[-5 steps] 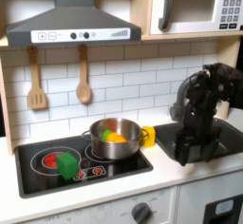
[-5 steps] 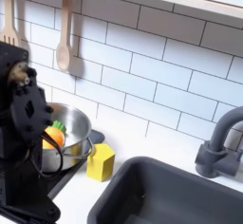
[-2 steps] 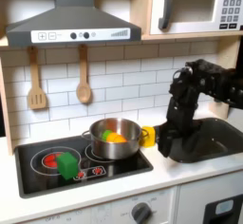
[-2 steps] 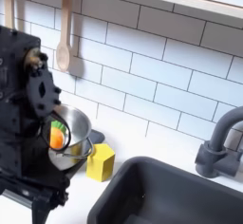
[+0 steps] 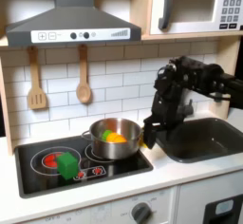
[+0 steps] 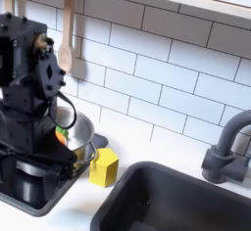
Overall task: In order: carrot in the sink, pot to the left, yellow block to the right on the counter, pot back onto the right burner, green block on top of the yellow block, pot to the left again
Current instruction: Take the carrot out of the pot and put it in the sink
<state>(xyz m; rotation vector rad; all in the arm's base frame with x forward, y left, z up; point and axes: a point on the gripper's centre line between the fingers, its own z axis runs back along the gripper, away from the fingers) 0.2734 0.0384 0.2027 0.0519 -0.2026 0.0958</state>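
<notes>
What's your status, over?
Gripper beside pot, jaw state unclear. Carrot in pot, on right burner. Yellow block close by the gripper.

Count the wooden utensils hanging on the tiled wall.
2 in the first exterior view: a slotted spatula at the first exterior view's left and a spoon to its right, both under the range hood. Nothing suggests others are hidden.
</notes>
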